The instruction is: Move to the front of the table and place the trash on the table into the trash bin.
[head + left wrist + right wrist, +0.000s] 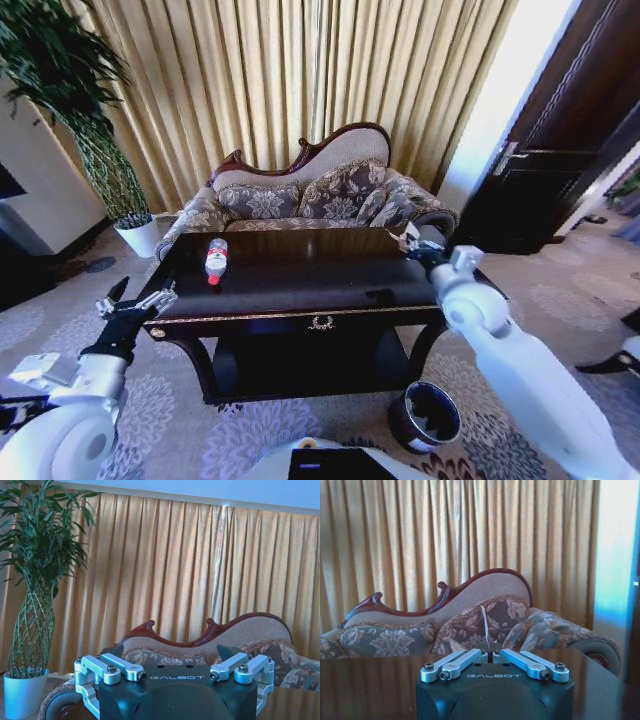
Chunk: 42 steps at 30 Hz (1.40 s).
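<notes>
The table (300,285) stands in front of the robot, with a sofa (310,195) behind it and curtains (300,70) behind the sofa; a bottle (215,259) lies on the table toward its left side. The trash bin (425,415) sits on the floor before the table's right front corner; a potted plant (137,232) stands left of the sofa; a door (560,150) is at the far right.

White, rounded arm shells end in black wrists. Each hand, left hand (140,300) and right hand (410,243), has a black body lettered "GALBOT" and silver finger links with dark screws.
</notes>
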{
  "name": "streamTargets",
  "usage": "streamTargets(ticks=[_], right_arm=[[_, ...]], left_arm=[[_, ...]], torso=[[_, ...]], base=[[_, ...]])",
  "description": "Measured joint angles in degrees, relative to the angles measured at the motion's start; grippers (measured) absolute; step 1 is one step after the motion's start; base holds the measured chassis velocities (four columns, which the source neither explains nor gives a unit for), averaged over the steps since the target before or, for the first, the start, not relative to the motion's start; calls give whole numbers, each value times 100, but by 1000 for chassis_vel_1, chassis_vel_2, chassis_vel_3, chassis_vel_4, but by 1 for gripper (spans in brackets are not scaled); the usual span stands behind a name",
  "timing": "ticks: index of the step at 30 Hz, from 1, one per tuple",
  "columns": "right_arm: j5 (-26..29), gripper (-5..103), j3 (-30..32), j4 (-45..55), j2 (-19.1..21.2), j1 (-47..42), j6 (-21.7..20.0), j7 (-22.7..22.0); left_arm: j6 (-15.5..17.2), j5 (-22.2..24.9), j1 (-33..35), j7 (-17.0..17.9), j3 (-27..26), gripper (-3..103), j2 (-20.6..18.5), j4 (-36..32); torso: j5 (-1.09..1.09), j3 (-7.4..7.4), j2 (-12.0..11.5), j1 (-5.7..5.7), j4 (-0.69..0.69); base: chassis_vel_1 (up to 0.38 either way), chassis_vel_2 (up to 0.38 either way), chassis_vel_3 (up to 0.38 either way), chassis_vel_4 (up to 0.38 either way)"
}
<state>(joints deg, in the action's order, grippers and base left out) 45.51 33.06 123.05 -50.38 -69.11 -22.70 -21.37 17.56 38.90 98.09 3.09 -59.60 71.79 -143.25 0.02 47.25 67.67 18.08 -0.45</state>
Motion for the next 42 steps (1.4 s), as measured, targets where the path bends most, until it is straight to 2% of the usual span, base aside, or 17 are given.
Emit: streamTargets(ticks=[6,10,25,42], right_arm=[[-312,0,548,277,-298,-791,354,429],[-356,0,697,446,-399,-1028,442,515],[-531,0,544,947,-553,-1278,494,559],[-702,0,490,849,-624,-1323,493,550]], left_arm=[[84,-3,23,4,39,100,-81,0],[118,0,23,13,46,100,-125,0],[84,-21,122,17,56,100,-107,0],[73,-35,117,11,94,100,-69,0]], torso=[[-2,0,0,0,2],[-2,0,0,1,2],[-2,1,0,1,2],[-2,1,0,0,2]], base=[[0,0,0,0],[0,0,0,0],[0,0,0,0],[85,-82,-85,84]])
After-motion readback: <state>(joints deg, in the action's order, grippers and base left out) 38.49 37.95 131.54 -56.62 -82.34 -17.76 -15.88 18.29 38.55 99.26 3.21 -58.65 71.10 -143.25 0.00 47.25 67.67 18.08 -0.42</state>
